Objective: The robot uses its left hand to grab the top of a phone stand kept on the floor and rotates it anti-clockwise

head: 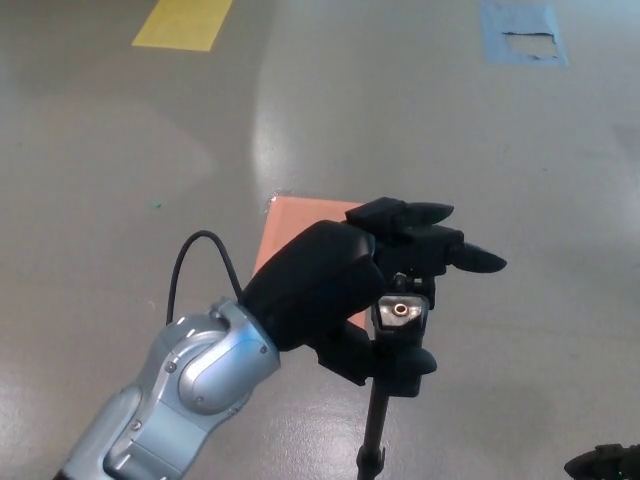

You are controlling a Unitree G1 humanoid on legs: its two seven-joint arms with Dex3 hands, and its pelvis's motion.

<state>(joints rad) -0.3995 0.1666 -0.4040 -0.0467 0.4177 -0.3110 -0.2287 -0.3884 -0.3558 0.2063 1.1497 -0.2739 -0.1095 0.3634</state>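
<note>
The grey floor (120, 150) filled the whole head view, glossy, with a pale glare down its middle. On it, far off at the top left, lay a yellow patch (185, 22), and at the top right a blue patch (522, 30). Nearer in, an orange-pink sheet (295, 225) lay flat on the floor, partly hidden behind the arm. The silver left forearm (170, 400) came up from the lower left, a black cable (200, 262) looping above its wrist. The left hand (340, 290) sat at the centre, wrapped around the top of the phone stand (401, 318): two fingers (455, 250) reached over and past the head, and the thumb (400, 365) pressed in below it, so the hand was gripping the stand's head. The stand's thin black pole (374, 435) ran straight down to the bottom edge. At the bottom right corner a small dark shape (605, 465) showed; what it was, I couldn't tell.
</note>
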